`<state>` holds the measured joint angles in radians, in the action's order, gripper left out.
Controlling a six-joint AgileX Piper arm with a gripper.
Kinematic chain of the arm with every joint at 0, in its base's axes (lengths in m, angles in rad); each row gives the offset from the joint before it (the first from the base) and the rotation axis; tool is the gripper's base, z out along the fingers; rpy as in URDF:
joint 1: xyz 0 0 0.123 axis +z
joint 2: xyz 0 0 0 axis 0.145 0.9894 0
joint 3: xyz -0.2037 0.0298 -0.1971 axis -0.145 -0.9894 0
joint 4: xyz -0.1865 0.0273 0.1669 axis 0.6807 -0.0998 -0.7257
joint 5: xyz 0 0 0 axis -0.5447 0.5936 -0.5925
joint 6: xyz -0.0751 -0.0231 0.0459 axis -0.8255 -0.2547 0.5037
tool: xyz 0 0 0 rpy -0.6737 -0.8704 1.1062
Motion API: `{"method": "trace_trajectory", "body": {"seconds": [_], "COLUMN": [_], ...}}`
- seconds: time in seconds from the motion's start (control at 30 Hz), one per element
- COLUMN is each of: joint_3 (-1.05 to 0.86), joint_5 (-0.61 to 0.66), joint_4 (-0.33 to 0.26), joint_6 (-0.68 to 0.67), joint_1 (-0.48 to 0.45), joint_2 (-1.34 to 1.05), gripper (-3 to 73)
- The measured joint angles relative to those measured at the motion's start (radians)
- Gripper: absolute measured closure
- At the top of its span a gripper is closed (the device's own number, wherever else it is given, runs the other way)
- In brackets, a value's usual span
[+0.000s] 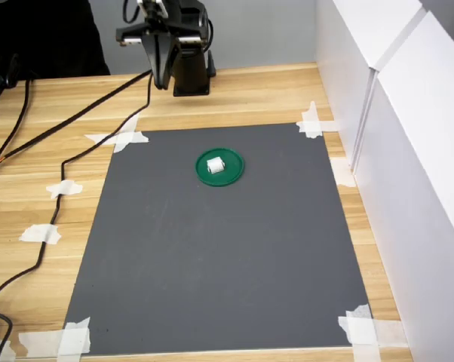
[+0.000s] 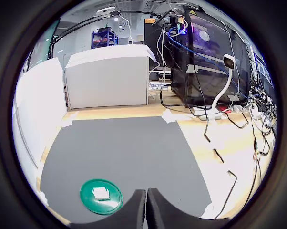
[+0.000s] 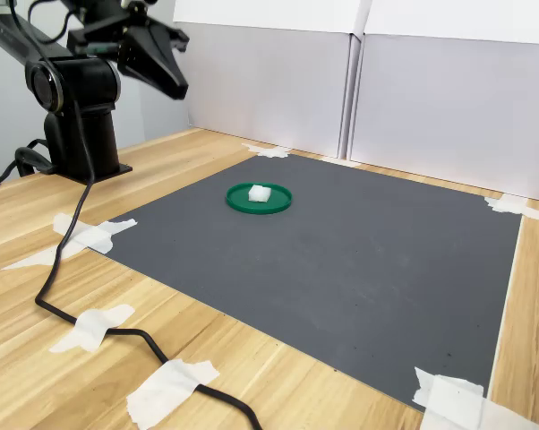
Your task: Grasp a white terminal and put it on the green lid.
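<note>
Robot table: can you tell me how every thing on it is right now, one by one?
White terminal: lying on the green lid, nothing holding it.
Green lid: flat on the gray mat, right way up.
Gripper: shut, empty, up in the air back by the arm's base, away from the lid.
Gray mat: flat, taped to the wooden table at its corners.
Black cable: loose across the wood, taped down in places.
</note>
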<state>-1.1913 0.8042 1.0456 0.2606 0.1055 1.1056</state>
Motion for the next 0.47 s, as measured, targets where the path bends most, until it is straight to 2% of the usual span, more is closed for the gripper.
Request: {"method": "trace_trajectory", "body": {"seconds": [0.2,0.47], "joint_3": [-0.043,-0.045], "joint_5": [-0.007,0.024], "joint_4": [-0.021,-0.02], "joint_6": [0.011,0.011], "joint_1": [0.0,0.0], "joint_2": [-0.202,-0.216], "gripper": [71.1,71.1]}}
